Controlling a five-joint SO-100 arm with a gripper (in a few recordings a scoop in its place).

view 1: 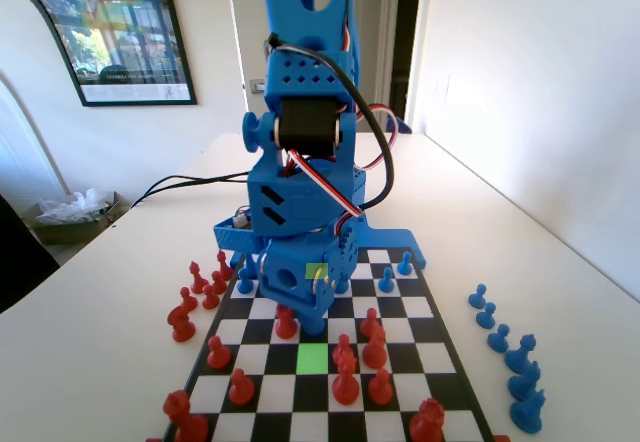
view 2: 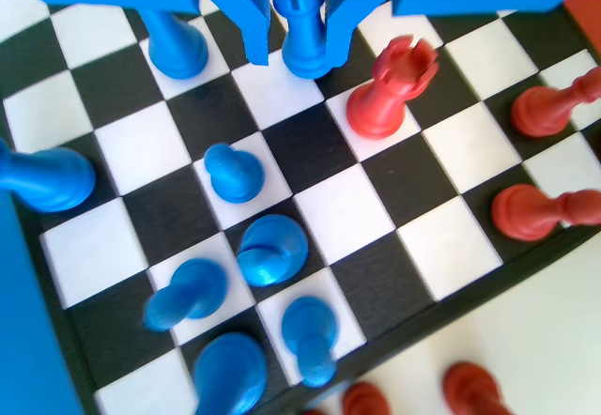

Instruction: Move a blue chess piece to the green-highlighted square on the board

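Here the fingers (view 2: 299,21) hang from the top of the wrist view, drawn in narrow on either side of a blue piece (view 2: 304,23) with a notched, castle-like crown. Each finger lies close along the piece's sides, though whether they truly press it or only flank it I cannot tell. The piece's flared base sits low over a white square of the board (view 2: 394,176), just left of a red rook (view 2: 390,86) with the same notched top.

All the pieces are smooth, glossy plastic with round bases; the blue ones (view 2: 233,171) below the fingers in the wrist view have knob heads. The board is flat, matte, chequered black and white.

In the fixed view the blue arm (view 1: 300,162) bends low over the board's far half, its shell studded with small holes and looped with black, red and white wires. The green square (view 1: 312,357) lies nearer the camera, bare, with red pieces (view 1: 346,372) just to its right. A paler green square (view 1: 317,273) shows at the arm's lower end. A row of blue pieces (view 1: 510,352) stands off the board on the white worktop (view 1: 560,262), at the right. A framed poster (view 1: 110,22) hangs on the wall; its writing is too small to read.
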